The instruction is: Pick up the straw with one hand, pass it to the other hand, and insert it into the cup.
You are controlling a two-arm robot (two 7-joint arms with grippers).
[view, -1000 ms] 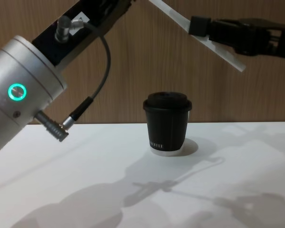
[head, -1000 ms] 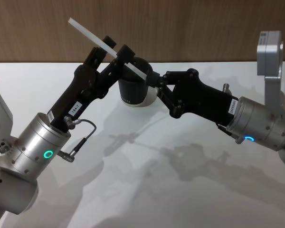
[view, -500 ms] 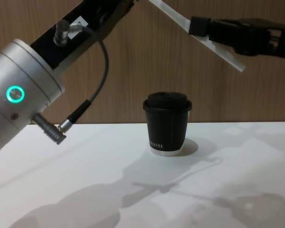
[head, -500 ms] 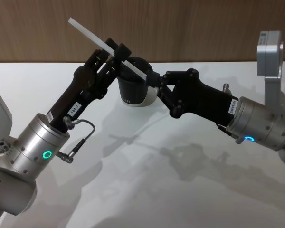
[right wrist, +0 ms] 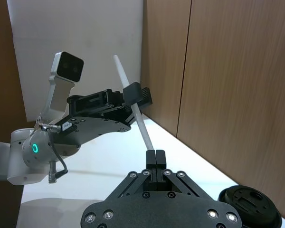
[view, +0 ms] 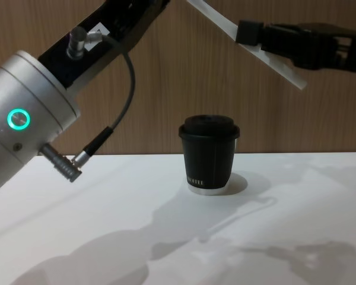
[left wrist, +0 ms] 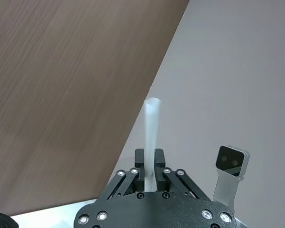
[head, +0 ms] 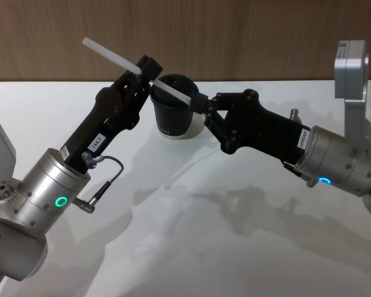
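The white straw (head: 111,52) hangs slanted in the air above the table, held by both grippers. My left gripper (head: 146,68) is shut on its middle, and in the left wrist view the straw (left wrist: 151,123) rises from between the closed fingers of the left gripper (left wrist: 149,161). My right gripper (head: 196,102) is shut on the straw's lower end, just above the black lidded cup (head: 173,114). In the right wrist view the straw (right wrist: 128,83) runs from the right gripper (right wrist: 155,156) up through the left gripper (right wrist: 137,95). The cup (view: 209,157) stands upright under the straw (view: 279,68).
The white table (head: 191,216) spreads wide in front of the cup, with only shadows on it. A brown wooden wall (head: 247,37) runs close behind the cup. Both arms cross the table's left and right sides.
My left gripper's fingers, open around the straw a second ago, have shut on it. The straw's upper end has dipped slightly. The right gripper has kept its hold and place.
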